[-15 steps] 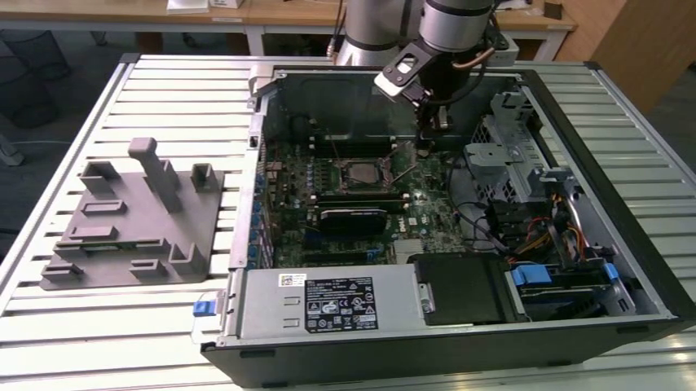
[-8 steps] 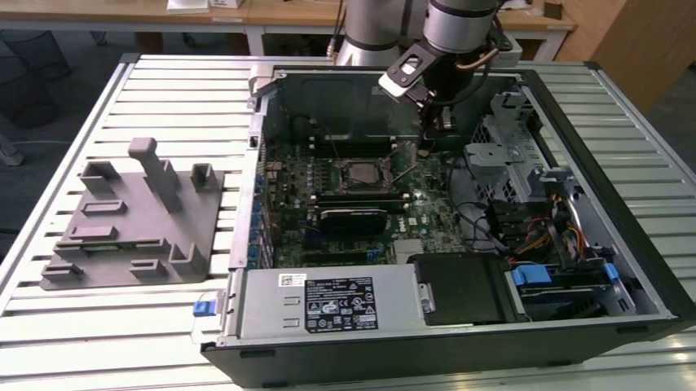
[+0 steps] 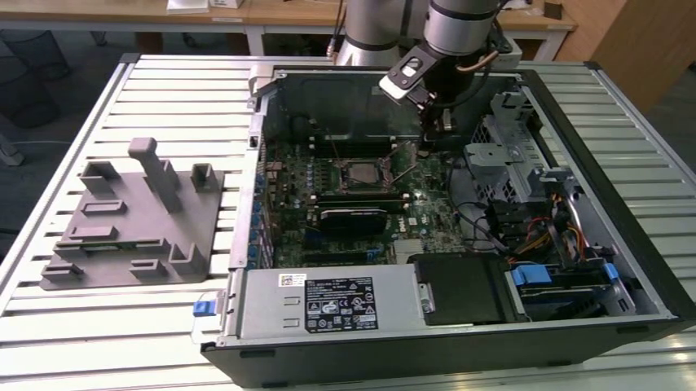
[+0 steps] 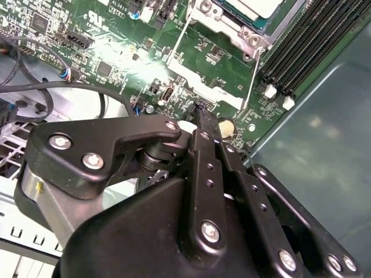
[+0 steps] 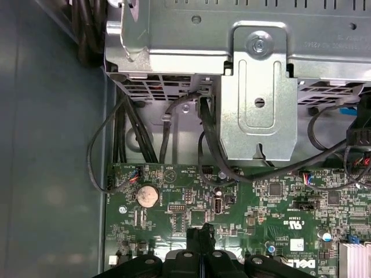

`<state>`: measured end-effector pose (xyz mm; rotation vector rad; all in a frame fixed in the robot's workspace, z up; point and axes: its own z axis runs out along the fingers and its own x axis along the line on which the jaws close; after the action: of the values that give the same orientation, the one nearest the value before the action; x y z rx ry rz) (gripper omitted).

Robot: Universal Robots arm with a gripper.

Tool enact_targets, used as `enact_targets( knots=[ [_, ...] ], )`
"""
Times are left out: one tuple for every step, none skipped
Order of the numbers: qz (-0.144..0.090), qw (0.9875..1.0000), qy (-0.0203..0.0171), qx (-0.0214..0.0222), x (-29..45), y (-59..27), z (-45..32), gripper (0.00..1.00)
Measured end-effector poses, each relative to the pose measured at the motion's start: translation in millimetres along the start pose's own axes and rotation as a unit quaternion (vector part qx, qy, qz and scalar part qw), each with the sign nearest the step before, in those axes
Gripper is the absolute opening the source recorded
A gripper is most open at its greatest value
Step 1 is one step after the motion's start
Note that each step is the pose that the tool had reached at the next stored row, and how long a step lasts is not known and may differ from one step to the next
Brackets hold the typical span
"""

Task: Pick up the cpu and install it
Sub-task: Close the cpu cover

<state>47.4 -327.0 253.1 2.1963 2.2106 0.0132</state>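
Observation:
The cpu (image 3: 356,171) lies flat inside the square metal-framed socket (image 3: 376,178) in the middle of the motherboard; in the second wrist view its silvery top (image 4: 255,6) is partly in frame. My gripper (image 3: 436,134) hangs inside the open computer case, toward the exterior view's right of the socket and a little above the board. Both wrist views have its black fingers (image 4: 203,124) pressed together over the green board with nothing between them, the gripper (image 5: 200,234) shut. Two thin wire levers (image 4: 253,72) stand out beside the socket.
The grey plastic tray (image 3: 130,220) with upright posts sits on the slatted table at the exterior view's left. Inside the case are black memory slots (image 3: 354,195), a metal drive cage (image 5: 255,87), loose cables (image 3: 490,220) and a power supply (image 3: 326,301).

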Motion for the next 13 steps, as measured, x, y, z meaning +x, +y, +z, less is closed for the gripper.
enact_targets(
  knots=[
    [0.000,1.0000,0.0000,0.0000,0.0,0.0,0.5,0.11],
    [0.000,1.0000,0.0000,0.0000,0.0,0.0,1.0,0.11],
    [0.000,1.0000,0.0000,0.0000,0.0,0.0,1.6,0.11],
    [0.000,1.0000,0.0000,0.0000,0.0,0.0,2.3,0.11],
    [0.000,1.0000,0.0000,0.0000,0.0,0.0,3.1,0.11],
    [0.000,1.0000,0.0000,0.0000,0.0,-0.1,4.1,0.11],
    [0.000,1.0000,0.0000,0.0000,0.1,-0.1,5.3,0.11],
    [0.000,1.0000,0.0000,0.0000,0.1,-0.1,6.3,0.11],
    [0.000,1.0000,0.0001,0.0000,0.1,-0.1,7.1,0.11],
    [0.000,1.0000,0.0000,0.0000,0.1,-0.4,7.5,0.11],
    [0.000,1.0000,0.0000,0.0000,0.1,-1.1,7.7,0.11],
    [0.000,1.0000,0.0000,0.0000,0.1,-2.1,7.8,0.11],
    [0.000,1.0000,0.0000,0.0000,0.1,-3.3,7.9,0.11]
  ],
)
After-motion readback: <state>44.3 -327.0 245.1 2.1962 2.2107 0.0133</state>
